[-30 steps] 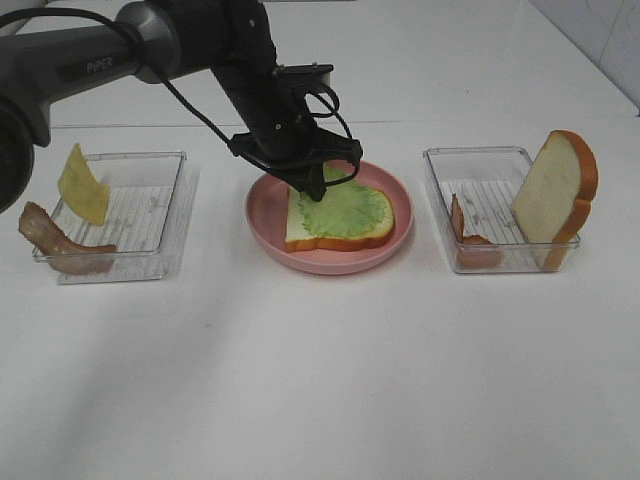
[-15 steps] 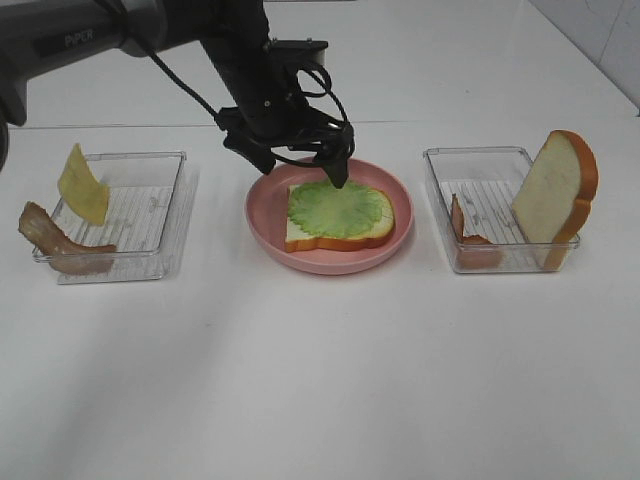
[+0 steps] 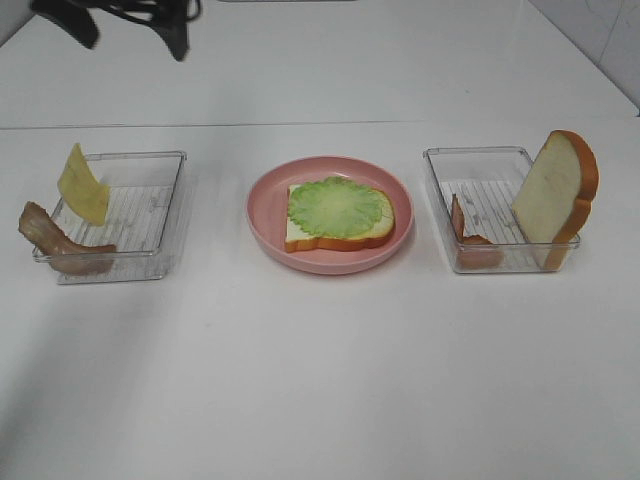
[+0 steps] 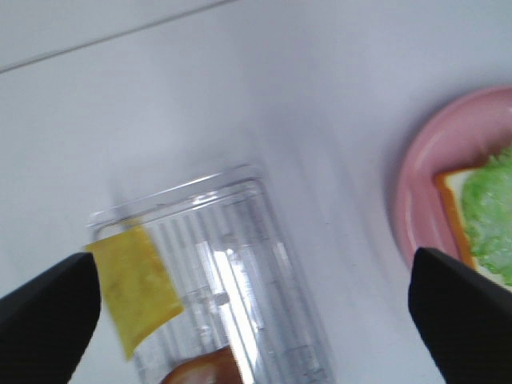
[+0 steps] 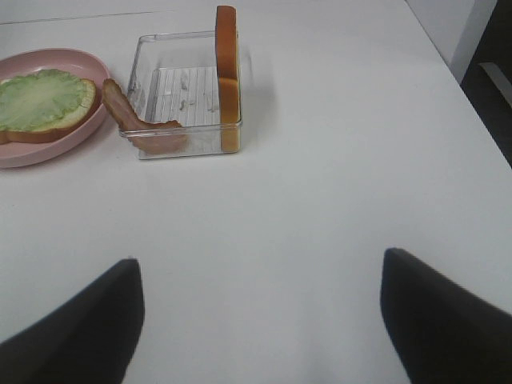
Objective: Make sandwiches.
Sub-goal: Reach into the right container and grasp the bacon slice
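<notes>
A bread slice (image 3: 300,238) lies flat on the pink plate (image 3: 262,215) with a green lettuce leaf (image 3: 338,212) on top of it. The second bread slice (image 3: 557,190) stands on edge in the right tray (image 3: 480,200), beside a bacon strip (image 3: 468,235). In the left tray (image 3: 150,215) a yellow cheese slice (image 3: 82,185) leans, and another bacon strip (image 3: 55,245) hangs over the rim. My left gripper (image 3: 125,28) is high at the far left, open and empty, above that tray (image 4: 256,316). The right gripper (image 5: 260,320) is open over bare table, near the right tray (image 5: 188,96).
The table's right edge (image 5: 448,72) runs well away from the right tray. White tabletop (image 3: 320,380) stretches in front of the plate and both trays.
My left gripper opened and let go of the lettuce, which now lies on the bread. It then rose and swung back to the far left, over the left tray.
</notes>
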